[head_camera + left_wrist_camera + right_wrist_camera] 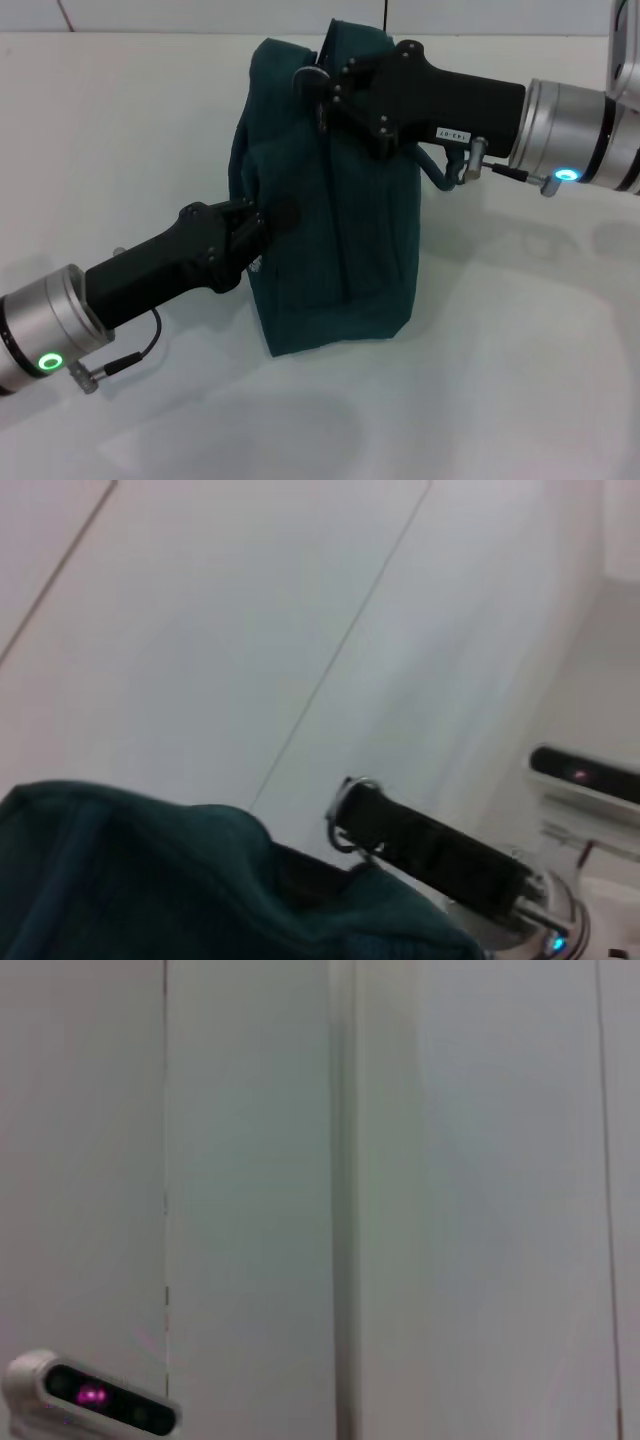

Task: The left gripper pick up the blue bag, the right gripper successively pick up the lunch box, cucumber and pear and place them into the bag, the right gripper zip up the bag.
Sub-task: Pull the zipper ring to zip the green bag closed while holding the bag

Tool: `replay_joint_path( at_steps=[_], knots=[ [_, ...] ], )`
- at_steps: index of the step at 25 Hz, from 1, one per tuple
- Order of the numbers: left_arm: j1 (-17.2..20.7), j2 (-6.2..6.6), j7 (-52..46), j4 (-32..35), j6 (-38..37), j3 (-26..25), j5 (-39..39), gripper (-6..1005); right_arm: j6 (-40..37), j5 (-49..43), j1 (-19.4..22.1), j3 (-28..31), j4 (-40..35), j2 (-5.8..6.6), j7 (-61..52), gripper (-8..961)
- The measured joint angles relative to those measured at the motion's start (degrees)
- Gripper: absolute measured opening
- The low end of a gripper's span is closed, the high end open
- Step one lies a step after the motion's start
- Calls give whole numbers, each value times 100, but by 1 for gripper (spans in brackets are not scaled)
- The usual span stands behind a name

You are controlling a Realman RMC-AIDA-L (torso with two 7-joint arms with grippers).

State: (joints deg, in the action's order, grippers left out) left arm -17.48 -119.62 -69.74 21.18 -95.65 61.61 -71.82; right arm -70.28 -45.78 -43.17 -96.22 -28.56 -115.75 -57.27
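The blue bag (pixel 335 210) stands upright on the white table (pixel 500 380). My left gripper (pixel 268 222) is shut on the bag's left side, about halfway up. My right gripper (pixel 312 82) is at the bag's top edge, with its fingers closed at the zipper line. The left wrist view shows the bag's top (pixel 150 880) and the right gripper (pixel 348 810) with a metal ring (pixel 352 788) at its tip. The lunch box, cucumber and pear are out of view. The right wrist view shows a wall and a white camera unit.
White table surface lies all around the bag. A white camera unit with a pink light (pixel 90 1395) is mounted on my left arm, and another one, on my right arm, shows in the left wrist view (pixel 585 772).
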Motion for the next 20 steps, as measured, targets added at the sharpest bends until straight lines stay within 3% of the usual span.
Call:
replay_joint_path(
  at_steps=[20],
  knots=[
    [56,-18,175,-79,-46,37,3,54,-74,48,-57,157,33,-5,-1691,87]
  ],
)
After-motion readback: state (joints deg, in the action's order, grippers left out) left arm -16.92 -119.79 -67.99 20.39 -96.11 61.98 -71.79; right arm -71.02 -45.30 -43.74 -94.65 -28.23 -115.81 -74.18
